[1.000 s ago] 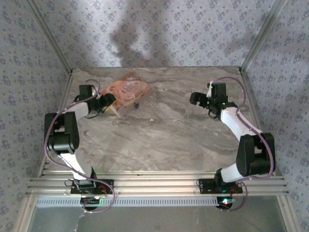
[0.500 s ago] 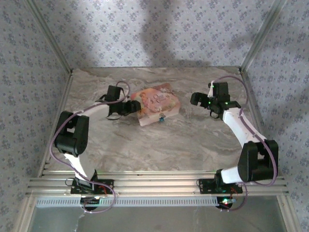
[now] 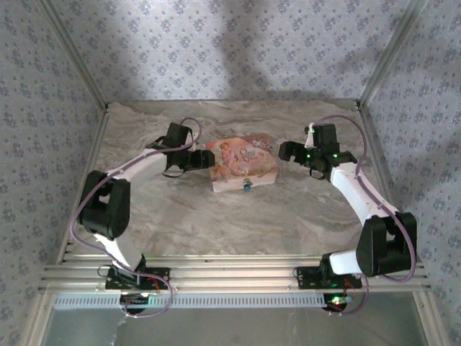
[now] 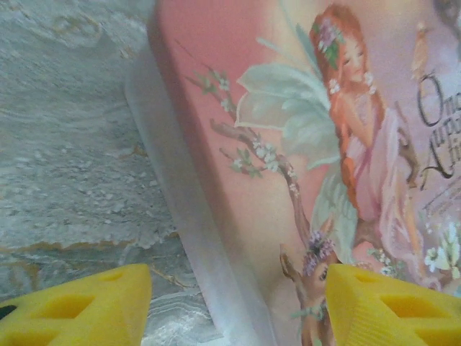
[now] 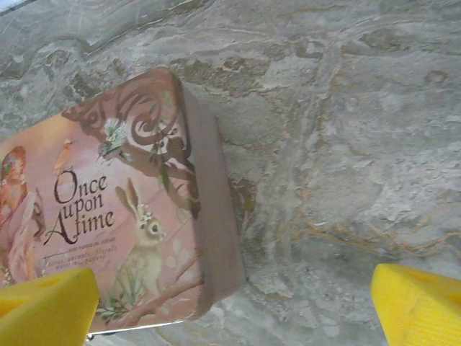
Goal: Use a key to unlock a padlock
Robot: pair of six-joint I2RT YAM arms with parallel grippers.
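Grippers were noted open and empty: left gripper (image 4: 238,292) was seen astride the edge of the pink box (image 4: 288,130); right gripper (image 5: 234,292) was spread wide before its corner.

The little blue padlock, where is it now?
In the top view, the tiny dark-blue padlock sits against the near side of the pink picture-printed box, around the middle of the marble table.

Pink box (image 3: 243,163) printed with a red-haired fairy and brown rabbit; dark-blue padlock (image 3: 247,185) at its six o'clock; grey-tan marbled table (image 3: 216,220); pale blue flowered walls (image 3: 216,50).
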